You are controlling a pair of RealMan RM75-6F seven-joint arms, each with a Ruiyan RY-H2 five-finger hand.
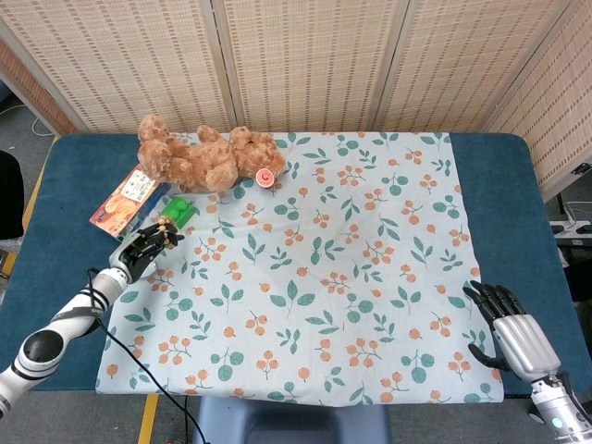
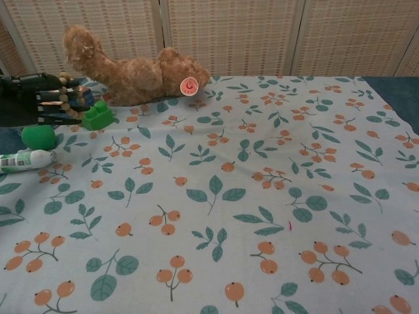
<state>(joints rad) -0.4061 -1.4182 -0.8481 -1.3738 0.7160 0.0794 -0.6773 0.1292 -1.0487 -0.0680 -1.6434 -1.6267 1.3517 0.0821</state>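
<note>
My left hand [image 1: 141, 250] hovers at the left edge of the floral cloth [image 1: 370, 277], fingers curled around a string of wooden beads [image 1: 166, 231]. In the chest view the same hand [image 2: 39, 99] is just above a green ball [image 2: 37, 137], with the beads [image 2: 61, 93] draped over its fingers. A green toy brick [image 2: 97, 116] lies right beside the fingertips. My right hand [image 1: 509, 324] rests with its fingers apart and nothing in it at the cloth's front right corner; the chest view does not show it.
A brown plush camel [image 1: 208, 159] lies at the back left of the cloth. A white tube [image 2: 26, 159] sits in front of the ball. A flat orange packet [image 1: 128, 197] lies on the blue table [image 1: 518, 185].
</note>
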